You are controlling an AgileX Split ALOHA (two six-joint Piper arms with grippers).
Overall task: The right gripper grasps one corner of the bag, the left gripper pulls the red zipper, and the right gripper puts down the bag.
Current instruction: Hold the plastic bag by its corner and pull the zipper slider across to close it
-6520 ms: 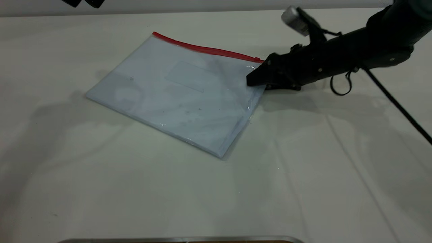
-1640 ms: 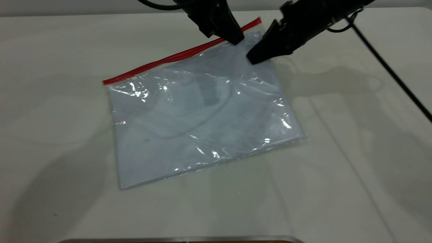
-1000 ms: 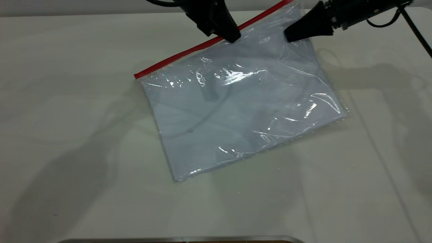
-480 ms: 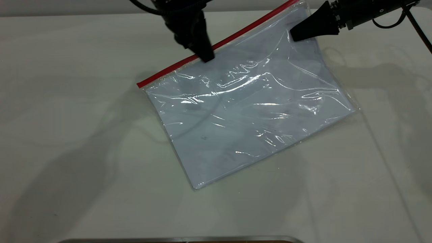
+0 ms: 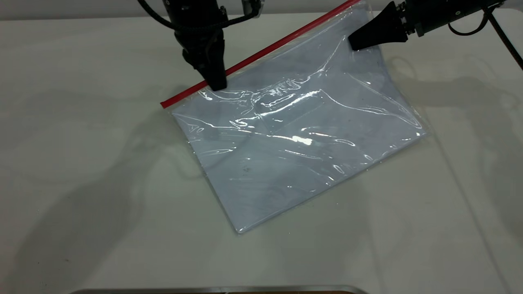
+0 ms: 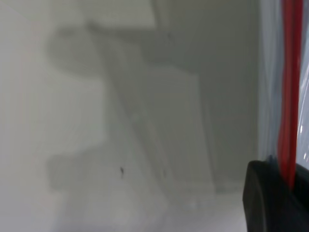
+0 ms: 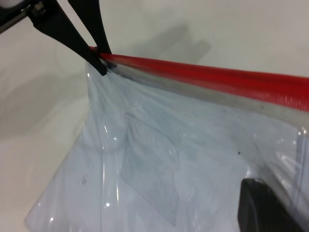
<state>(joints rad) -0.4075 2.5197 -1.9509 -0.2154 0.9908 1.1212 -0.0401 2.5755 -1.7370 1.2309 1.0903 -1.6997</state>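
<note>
The bag [image 5: 294, 134], a clear pouch with pale blue paper inside, is tilted: its near corner rests on the table and its far right corner is raised. My right gripper [image 5: 354, 42] is shut on the corner of the bag below the upper end of the red zipper [image 5: 282, 41]. My left gripper [image 5: 216, 83] is shut on the red zipper near its low left end; the slider is hidden between the fingers. The left wrist view shows the red zipper [image 6: 289, 96] running between the fingers [image 6: 268, 203]. The right wrist view shows the bag [image 7: 169, 169], red zipper [image 7: 217, 77] and left gripper [image 7: 99, 60].
The white table [image 5: 81, 163] lies all round the bag. The right arm's black cable [image 5: 506, 36] trails down the far right. A metal edge [image 5: 220, 290] runs along the near side of the table.
My left gripper has slid down-left along the red zipper, from near the raised corner toward its low end. My right gripper lifted the corner and now holds it still.
</note>
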